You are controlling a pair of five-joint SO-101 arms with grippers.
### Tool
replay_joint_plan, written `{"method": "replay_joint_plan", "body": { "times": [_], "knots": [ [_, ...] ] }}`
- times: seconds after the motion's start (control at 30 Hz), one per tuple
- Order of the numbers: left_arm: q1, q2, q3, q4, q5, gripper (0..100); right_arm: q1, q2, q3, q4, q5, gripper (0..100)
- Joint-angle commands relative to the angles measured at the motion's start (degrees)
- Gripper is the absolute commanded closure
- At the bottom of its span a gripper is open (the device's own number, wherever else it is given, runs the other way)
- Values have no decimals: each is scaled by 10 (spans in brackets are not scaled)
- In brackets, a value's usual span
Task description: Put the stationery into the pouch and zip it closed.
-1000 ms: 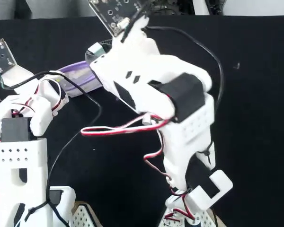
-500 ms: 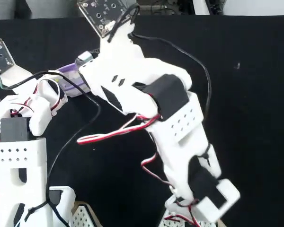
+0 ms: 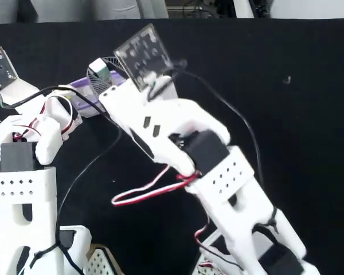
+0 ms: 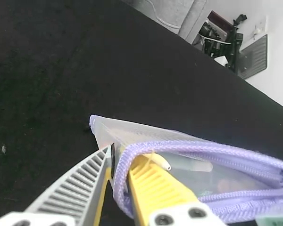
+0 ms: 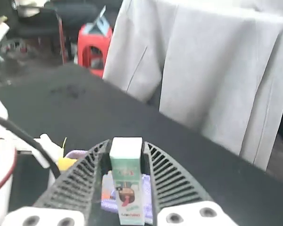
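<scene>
Two arms, high view: right claw [image 3: 101,71] over the purple-edged pouch [image 3: 80,90] at the desk's [image 3: 304,143] far left; the arm hides most of the pouch
Left wrist view: left claw [image 4: 121,157] pinched on the pouch's [image 4: 179,141] zip edge, yellow finger inside, grey outside; white pen tip [image 4: 163,165] within
Right wrist view: right claw [image 5: 126,147] clamped on an eraser [image 5: 126,181], green sleeve, print unreadable; pouch [image 5: 107,197] beneath, mostly hidden

The light was soft and even, the white arms [image 3: 229,172] looked very bright on the black surface [image 3: 309,126], and the far wall [image 4: 280,12] glowed almost pure white.
</scene>
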Motion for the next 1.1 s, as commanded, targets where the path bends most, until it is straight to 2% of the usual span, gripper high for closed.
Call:
{"method": "replay_joint_plan", "body": {
  "times": [0.0, 0.17, 0.33, 0.5, 0.57, 0.67, 0.77, 0.87, 1.07],
  "knots": [
    [-4, 11, -7, -1, -3, 971, -7, -57, 56, -87, 7, 987],
    [-3, 11, -7, -1, -3, 971, -7, -81, 135, -191, 9, 987],
    [-3, 11, -7, -1, -3, 971, -8, -81, 225, -326, 60, 987],
    [-3, 11, -7, -4, -3, 971, -8, -81, 288, -405, 57, 987],
    [-3, 11, -7, -4, -3, 971, -8, -81, 308, -425, 53, 983],
    [-3, 11, -7, -4, -3, 971, -2, -80, 326, -443, -15, 982],
    [-3, 11, -7, -4, -3, 971, 8, -80, 327, -443, -62, 924],
    [-4, 11, -7, -4, -3, 971, 9, -71, 325, -443, -55, 887],
    [-7, 17, -7, -5, -3, 971, 15, -21, 296, -443, -55, 885]
  ]
}}
